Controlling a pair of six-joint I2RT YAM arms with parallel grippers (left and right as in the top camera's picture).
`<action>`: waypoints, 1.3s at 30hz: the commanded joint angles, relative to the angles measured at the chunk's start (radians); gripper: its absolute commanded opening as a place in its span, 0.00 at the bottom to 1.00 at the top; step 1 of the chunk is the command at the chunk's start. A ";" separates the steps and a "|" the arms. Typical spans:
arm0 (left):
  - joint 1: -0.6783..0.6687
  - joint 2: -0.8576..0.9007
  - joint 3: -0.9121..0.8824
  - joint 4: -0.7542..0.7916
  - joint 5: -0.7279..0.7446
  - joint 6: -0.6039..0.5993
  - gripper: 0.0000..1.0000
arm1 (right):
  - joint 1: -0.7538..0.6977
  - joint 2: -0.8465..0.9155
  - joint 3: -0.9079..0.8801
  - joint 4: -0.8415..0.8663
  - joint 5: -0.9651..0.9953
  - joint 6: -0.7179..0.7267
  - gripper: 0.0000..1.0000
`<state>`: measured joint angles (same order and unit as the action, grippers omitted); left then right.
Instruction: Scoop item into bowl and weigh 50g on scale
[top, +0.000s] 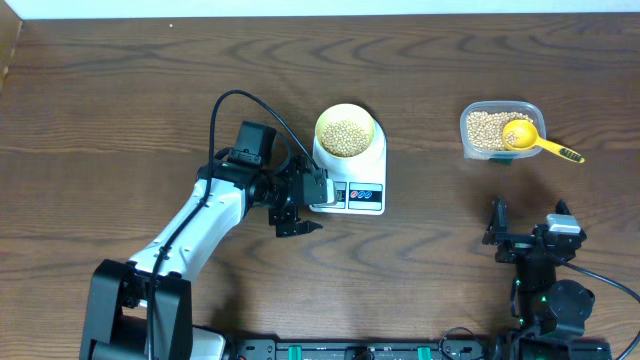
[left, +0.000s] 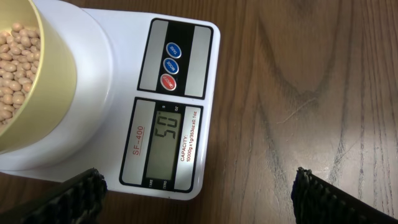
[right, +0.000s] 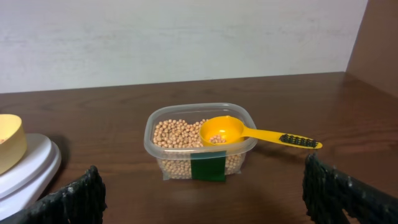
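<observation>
The pale yellow-green bowl (top: 320, 132) stands on the white scale (top: 365, 195) and holds a layer of tan beans (top: 345, 138). In the left wrist view the bowl (left: 53, 93) is at the upper left with beans (left: 12, 68) inside. The scale (left: 118, 87) display (left: 169, 134) reads 50. My left gripper (top: 298, 228) (left: 199, 190) hangs open just in front of the scale's near left corner, holding nothing. My right gripper (top: 530, 220) (right: 202, 186) is open and empty, short of the tub.
A clear plastic tub (top: 535, 108) (right: 149, 134) of beans (top: 485, 128) (right: 177, 134) stands at the right. A yellow scoop (top: 530, 138) (right: 249, 132) rests on it, handle pointing right. A black cable (top: 235, 98) arcs over the left arm.
</observation>
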<state>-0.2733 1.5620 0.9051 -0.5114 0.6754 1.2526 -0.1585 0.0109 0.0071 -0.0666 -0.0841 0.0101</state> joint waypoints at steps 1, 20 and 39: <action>-0.002 0.003 -0.012 0.000 0.013 -0.012 0.98 | 0.009 -0.006 -0.002 -0.005 0.014 -0.008 0.99; -0.005 -0.010 -0.012 0.000 0.013 -0.012 0.98 | 0.009 -0.006 -0.002 -0.005 0.014 -0.008 0.99; 0.038 -0.618 -0.582 0.264 -0.092 -0.013 0.98 | 0.009 -0.006 -0.002 -0.005 0.014 -0.007 0.99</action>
<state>-0.2390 1.0512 0.4557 -0.3561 0.6125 1.2514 -0.1585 0.0109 0.0071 -0.0666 -0.0734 0.0105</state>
